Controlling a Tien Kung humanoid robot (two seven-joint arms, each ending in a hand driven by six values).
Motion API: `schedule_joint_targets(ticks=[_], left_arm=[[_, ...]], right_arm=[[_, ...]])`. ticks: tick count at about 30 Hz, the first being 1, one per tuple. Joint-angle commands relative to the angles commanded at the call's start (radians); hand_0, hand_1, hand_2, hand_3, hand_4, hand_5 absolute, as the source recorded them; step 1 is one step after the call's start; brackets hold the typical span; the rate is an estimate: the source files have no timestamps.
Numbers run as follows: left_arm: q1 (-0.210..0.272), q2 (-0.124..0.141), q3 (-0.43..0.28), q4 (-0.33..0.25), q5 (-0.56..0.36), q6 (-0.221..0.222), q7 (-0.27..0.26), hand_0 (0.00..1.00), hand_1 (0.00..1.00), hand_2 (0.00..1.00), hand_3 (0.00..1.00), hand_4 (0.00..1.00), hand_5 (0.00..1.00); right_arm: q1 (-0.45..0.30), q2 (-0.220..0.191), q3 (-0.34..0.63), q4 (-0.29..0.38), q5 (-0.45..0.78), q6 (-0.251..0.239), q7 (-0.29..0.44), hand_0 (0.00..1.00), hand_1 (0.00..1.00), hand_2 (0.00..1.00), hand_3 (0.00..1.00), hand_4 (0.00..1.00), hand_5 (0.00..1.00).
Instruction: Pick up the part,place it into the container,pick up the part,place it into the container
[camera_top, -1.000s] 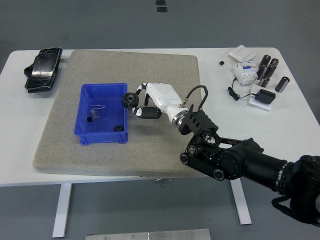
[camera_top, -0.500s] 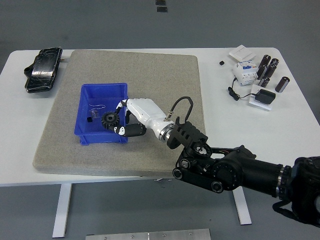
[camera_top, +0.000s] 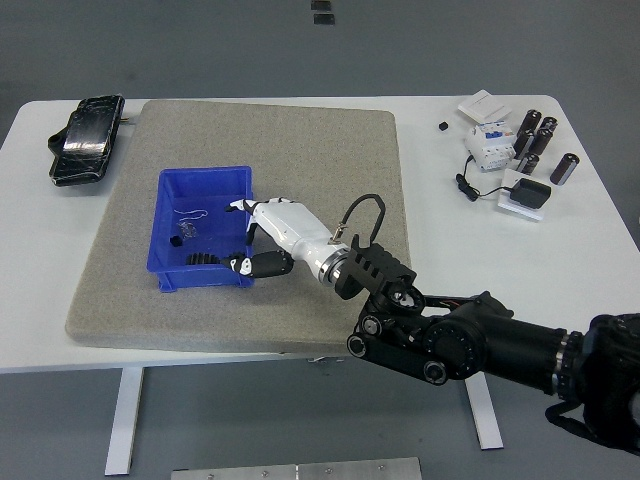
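Spanning most of the white surface (camera_top: 300, 330), a grey felt mat (camera_top: 300, 140) carried the blue plastic container (camera_top: 170, 262). The right hand (camera_top: 262, 228) hovered at its right wall, fingers loosely spread, holding nothing. Small black toothed gears (camera_top: 203, 260) lay inside: judged light, rigid, best pinched across the rim. Black cylinders (camera_top: 540, 145) and a black pouch (camera_top: 85, 138) stood well clear.
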Motion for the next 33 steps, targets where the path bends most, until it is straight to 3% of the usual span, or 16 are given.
schedule_joint_targets(ticks=[7,13,18,20,21,26,27,33], left_arm=[[0.003,-0.002,0.002,0.000,-0.005,0.000,0.001,0.663,0.619,0.586,0.586,0.673,0.569],[0.006,0.001,-0.003,0.000,-0.001,0.000,-0.001,0.663,0.619,0.586,0.586,0.666,0.570],[0.013,-0.001,-0.009,0.000,0.001,0.000,-0.004,0.663,0.619,0.585,0.585,0.650,0.561],[0.017,-0.004,-0.012,0.000,0.003,0.001,-0.006,0.663,0.619,0.585,0.585,0.650,0.561],[0.019,-0.005,-0.014,0.000,0.004,0.001,-0.006,0.663,0.619,0.585,0.585,0.650,0.561],[0.025,-0.011,-0.022,0.000,0.008,0.001,-0.009,0.663,0.619,0.585,0.585,0.650,0.561],[0.025,-0.011,-0.022,0.000,0.006,0.001,-0.011,0.663,0.619,0.585,0.585,0.650,0.559],[0.018,-0.008,-0.020,0.000,-0.004,0.002,-0.022,0.663,0.619,0.584,0.585,0.656,0.556]], right_arm=[[-0.009,0.000,0.095,0.033,-0.038,-0.013,0.009,0.896,0.845,0.887,0.832,0.802,0.482],[-0.062,-0.010,0.231,0.120,-0.077,-0.021,0.019,0.891,0.832,0.861,0.821,0.801,0.485],[-0.161,-0.071,0.372,0.221,-0.087,-0.021,0.044,0.882,0.823,0.833,0.810,0.814,0.509],[-0.203,-0.098,0.429,0.262,-0.062,-0.028,0.071,0.882,0.823,0.833,0.810,0.814,0.509],[-0.225,-0.110,0.460,0.284,-0.047,-0.032,0.086,0.832,0.765,0.779,0.772,0.811,0.509],[-0.336,-0.166,0.606,0.386,0.048,-0.040,0.166,0.832,0.765,0.779,0.772,0.811,0.509],[-0.356,-0.173,0.634,0.404,0.059,-0.034,0.172,0.775,0.721,0.729,0.719,0.805,0.512],[-0.471,-0.216,0.801,0.458,0.091,0.021,0.179,0.759,0.711,0.740,0.720,0.813,0.517]])
